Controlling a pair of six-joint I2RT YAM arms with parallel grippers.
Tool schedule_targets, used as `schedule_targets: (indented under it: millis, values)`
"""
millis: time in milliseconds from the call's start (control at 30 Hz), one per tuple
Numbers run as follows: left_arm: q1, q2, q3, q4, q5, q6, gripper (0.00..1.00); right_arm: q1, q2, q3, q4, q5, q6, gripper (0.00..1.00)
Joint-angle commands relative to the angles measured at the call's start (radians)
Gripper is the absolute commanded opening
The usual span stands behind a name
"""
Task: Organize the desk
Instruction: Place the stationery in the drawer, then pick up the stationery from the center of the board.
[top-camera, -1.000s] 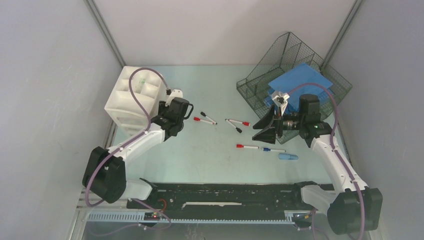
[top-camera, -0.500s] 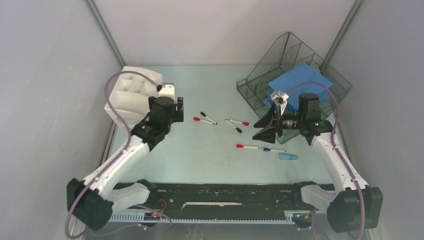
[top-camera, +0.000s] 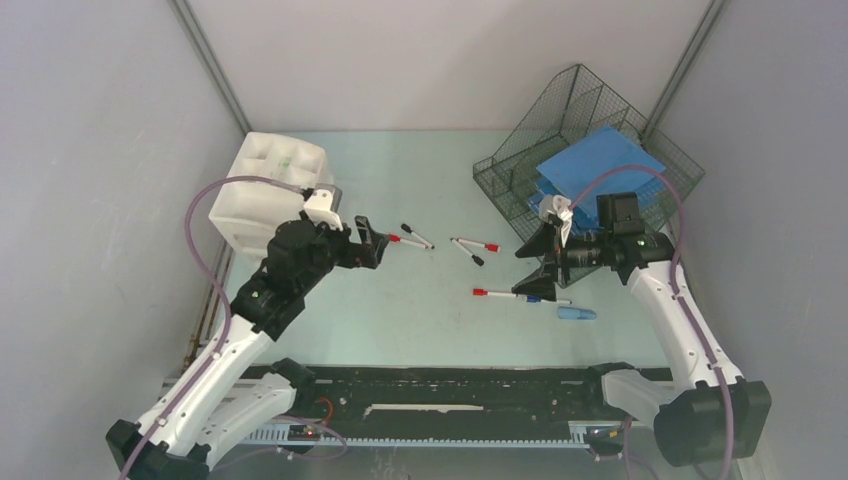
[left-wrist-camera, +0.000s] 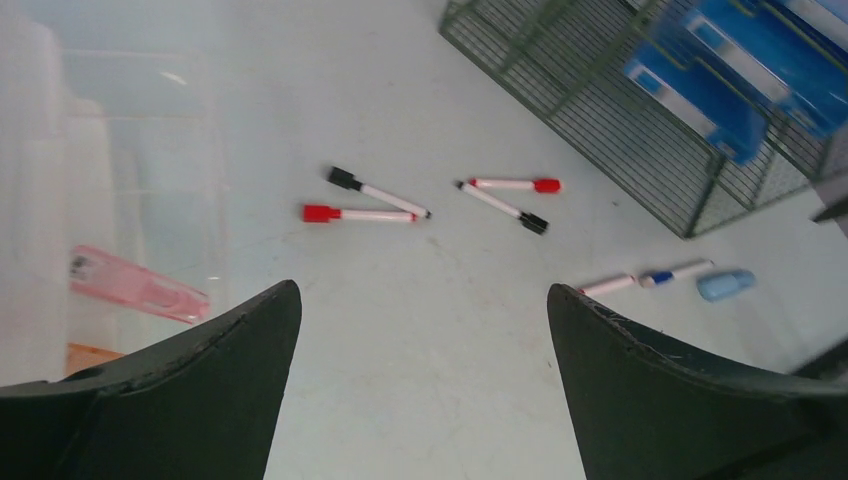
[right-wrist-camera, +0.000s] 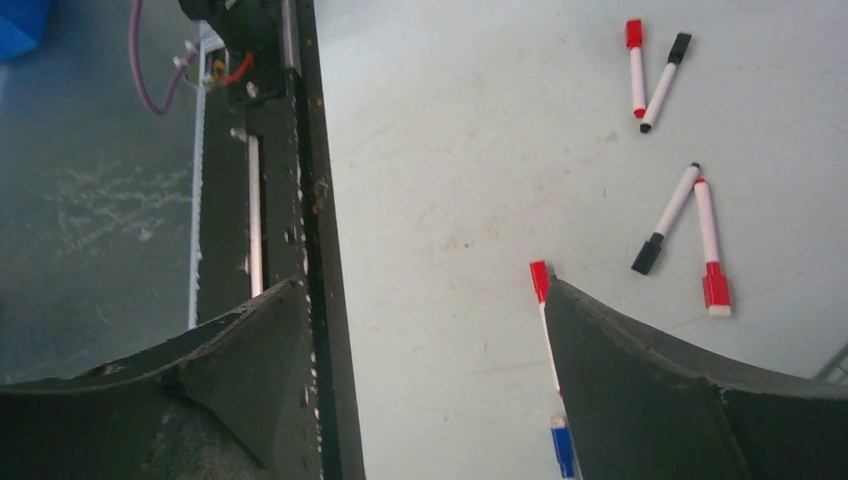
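The desk (top-camera: 430, 330) is a pale mint-green top with several markers lying on it. My left gripper (top-camera: 372, 245) is open and empty, just left of a red-capped marker (top-camera: 400, 240) and a black-capped marker (top-camera: 417, 235). In the left wrist view these two (left-wrist-camera: 360, 214) lie ahead of the open gripper (left-wrist-camera: 422, 288). My right gripper (top-camera: 530, 268) is open and empty over a red-capped marker (top-camera: 495, 294) and a blue-capped marker (top-camera: 545, 299). In the right wrist view the red-capped marker (right-wrist-camera: 545, 310) lies against the right finger (right-wrist-camera: 680, 400).
A white drawer unit (top-camera: 265, 190) stands at the back left. A dark wire-mesh tray (top-camera: 520, 150) with blue folders (top-camera: 600, 160) stands at the back right. Another marker pair (top-camera: 475, 245) lies mid-desk. A light blue highlighter (top-camera: 577, 314) lies near the black rail (top-camera: 450, 385).
My left arm has swung away from the drawer unit towards the middle markers. My right gripper has stayed nearly in place, over the red-capped and blue-capped markers.
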Motion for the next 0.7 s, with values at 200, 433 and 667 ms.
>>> schedule_targets:
  millis: [200,433,667]
  values:
    - [0.005,-0.088,0.100,-0.220,0.134,0.113,1.00,0.075,-0.038,0.038,-0.385,0.247,-0.483,1.00]
    - [0.006,-0.099,0.044,-0.253,0.074,0.216,1.00,0.078,-0.116,-0.076,-0.498,0.442,-0.823,1.00]
    - [0.019,-0.087,0.008,-0.268,0.067,0.224,1.00,0.089,-0.130,-0.190,-0.455,0.648,-0.912,1.00]
